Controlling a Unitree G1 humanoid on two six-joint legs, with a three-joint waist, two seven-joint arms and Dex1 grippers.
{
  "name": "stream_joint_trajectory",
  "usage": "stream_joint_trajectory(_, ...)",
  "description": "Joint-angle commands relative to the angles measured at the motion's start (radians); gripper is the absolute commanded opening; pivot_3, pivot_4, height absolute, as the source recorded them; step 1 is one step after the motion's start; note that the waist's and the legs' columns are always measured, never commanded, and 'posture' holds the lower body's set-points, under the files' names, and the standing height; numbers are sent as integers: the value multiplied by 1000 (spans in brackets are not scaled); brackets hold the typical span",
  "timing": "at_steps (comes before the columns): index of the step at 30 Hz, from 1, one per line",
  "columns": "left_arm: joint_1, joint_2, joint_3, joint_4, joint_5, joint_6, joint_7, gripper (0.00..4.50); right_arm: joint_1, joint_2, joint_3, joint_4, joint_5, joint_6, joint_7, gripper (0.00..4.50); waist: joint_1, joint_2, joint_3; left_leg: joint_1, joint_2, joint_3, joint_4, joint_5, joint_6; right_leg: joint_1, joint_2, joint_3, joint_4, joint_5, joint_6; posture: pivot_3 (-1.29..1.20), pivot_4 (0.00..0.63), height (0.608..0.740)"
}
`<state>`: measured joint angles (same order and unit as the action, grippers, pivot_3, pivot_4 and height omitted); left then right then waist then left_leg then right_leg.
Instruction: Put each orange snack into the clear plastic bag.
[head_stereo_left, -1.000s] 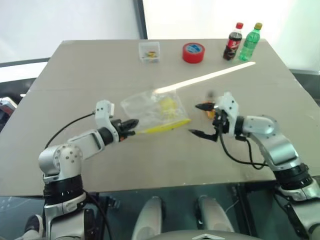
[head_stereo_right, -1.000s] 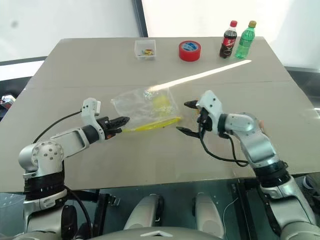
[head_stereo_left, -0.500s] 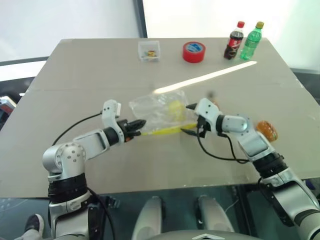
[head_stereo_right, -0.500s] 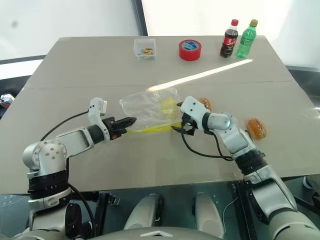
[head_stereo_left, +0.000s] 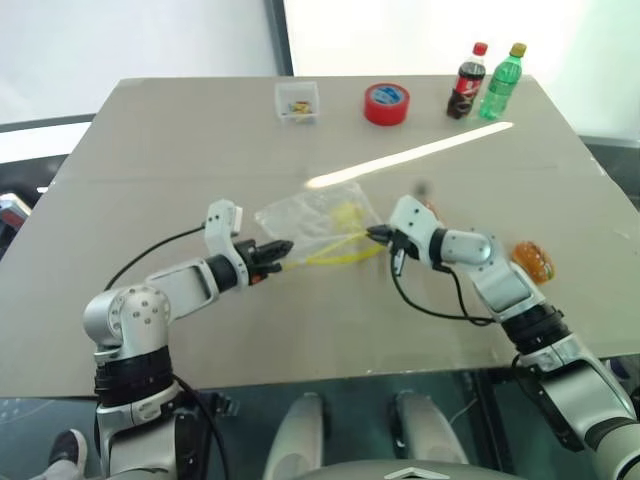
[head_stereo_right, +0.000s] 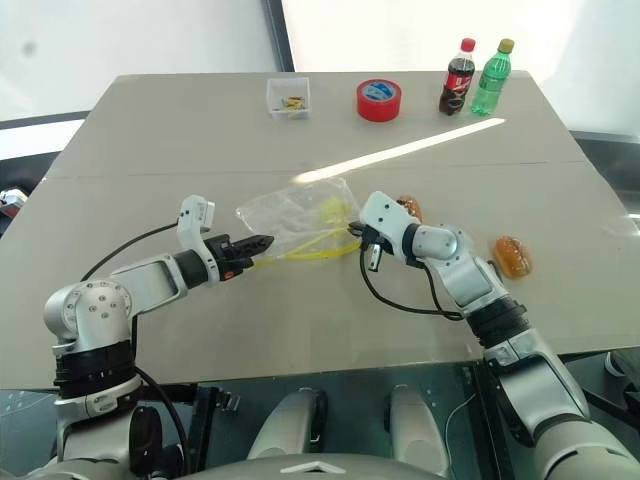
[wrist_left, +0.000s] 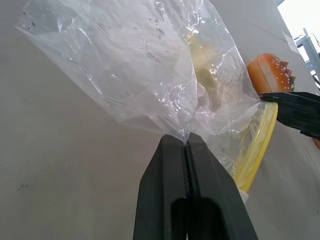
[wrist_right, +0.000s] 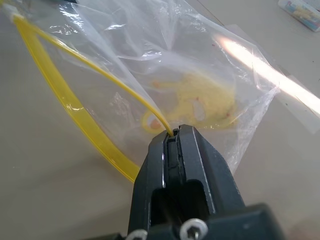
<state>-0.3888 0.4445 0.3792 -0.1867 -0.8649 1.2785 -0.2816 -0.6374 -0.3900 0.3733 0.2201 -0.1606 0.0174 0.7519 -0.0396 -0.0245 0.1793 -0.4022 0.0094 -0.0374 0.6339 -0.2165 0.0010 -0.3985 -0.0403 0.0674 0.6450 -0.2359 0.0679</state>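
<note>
Bag (head_stereo_left: 315, 222) now pinched at both ends: right gripper (head_stereo_left: 381, 236), spread wide a second ago beside the mouth, has come in and clamped onto one lip of the yellow seal strip (wrist_right: 90, 75), jaws pressed together on it; left gripper (head_stereo_left: 283, 248) stays shut on the film at the opposite end, unchanged. With the two lips pulled apart, the strip bows into an open loop, so the mouth looks partly open, which I'd read as prep for loading, but both grippers are now busy and neither snack is picked yet. Clear zip bag sits centre frame on the grey table (head_stereo_left: 200, 150), crinkled, with a pale yellow print or patch showing through the film, can't tell which. One orange snack (head_stereo_right: 408, 207) lies just behind the right gripper, mid frame right of centre, glossy with a seeded top; second orange snack (head_stereo_left: 533, 260) lies at right of frame, well apart from the bag. Both are outside the bag
</note>
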Motion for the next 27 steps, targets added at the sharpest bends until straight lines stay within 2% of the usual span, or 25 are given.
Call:
stream_joint_trajectory(1, 10, 51, -59, -44, 50, -86, -57, 0, -13, 37, -64, -28, 49, 73, -26, 24, -1, 0, 0, 0, 0, 0, 0, 0, 0, 0, 0, 0, 0, 0, 0, 0, 150, 740)
stream_joint_trajectory(4, 20, 69, -89, -61, 58, -135, -106, 0, -9, 65, -85, -61, 90, 148, -15, 24, -1, 0, 0, 0, 0, 0, 0, 0, 0, 0, 0, 0, 0, 0, 0, 0, 150, 740)
stream_joint_trajectory(7, 26, 61, -118, -68, 110, -213, -102, 933, -7, 90, -109, -90, 127, 206, -27, 0, 0, 0, 0, 0, 0, 0, 0, 0, 0, 0, 0, 0, 0, 0, 0, 0, 150, 740)
stream_joint_trajectory(9, 27, 70, -143, -63, 174, -288, -96, 1718, -2, 100, -126, -106, 152, 253, -25, 0, 1, 0, 0, 0, 0, 0, 0, 0, 0, 0, 0, 0, 0, 0, 0, 0, 150, 740)
stream_joint_trajectory(17, -17, 144, -205, 5, 465, -632, -78, 1718, -34, 116, -182, -146, 188, 449, -86, 0, 2, 0, 0, -1, 0, 0, -1, 0, 0, -1, 0, 0, -1, 0, 0, 0, 150, 740)
stream_joint_trajectory(20, -41, 152, -213, 35, 536, -672, -46, 1718, -60, 118, -195, -131, 170, 472, -132, 0, 1, 1, 0, -4, 0, 1, -1, 0, 0, -5, 0, 0, 0, 0, 0, 0, 150, 740)
stream_joint_trajectory(22, -54, 148, -225, 32, 564, -681, -45, 1718, -74, 116, -202, -119, 167, 465, -150, 0, 1, 1, 0, -14, 0, 0, 1, 0, 0, -15, 0, 0, 2, 1, 0, 0, 150, 740)
stream_joint_trajectory(27, -62, 156, -294, -3, 646, -790, -81, 1718, -88, 105, -199, -110, 162, 456, -160, 0, 2, 1, 0, -17, -1, 1, 0, 0, 0, -17, -1, 0, 1, 1, 0, 0, 150, 740)
